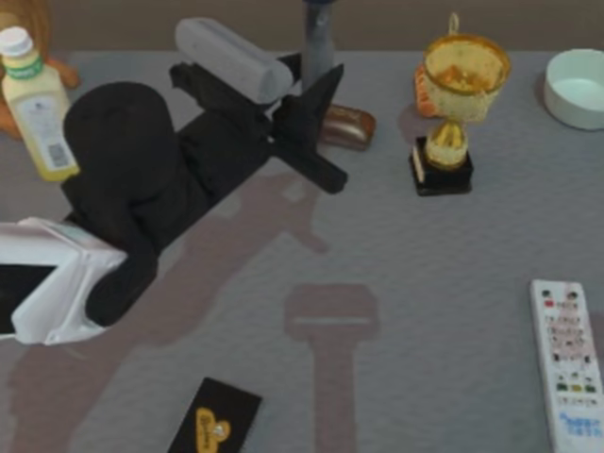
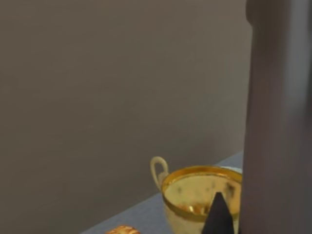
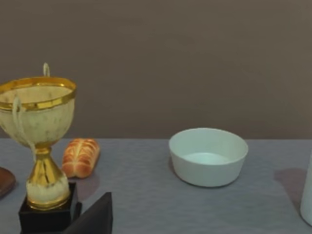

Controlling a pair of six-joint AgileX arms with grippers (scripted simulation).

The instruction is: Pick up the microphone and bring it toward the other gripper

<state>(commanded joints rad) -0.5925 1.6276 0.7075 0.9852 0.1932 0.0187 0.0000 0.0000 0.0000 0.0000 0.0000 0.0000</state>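
Left gripper (image 1: pixel 304 106) hides microphone's (image 1: pixel 318 42) lower handle.

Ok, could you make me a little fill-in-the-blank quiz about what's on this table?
1. The left gripper is close to the upright, grey-handled ___.
2. The bread roll lies beside the gold ___.
3. The remote control lies at the table's ___ side.
4. The bowl is ___ in colour.
The right gripper shows only in its wrist view.
Missing: microphone; trophy; right; white.
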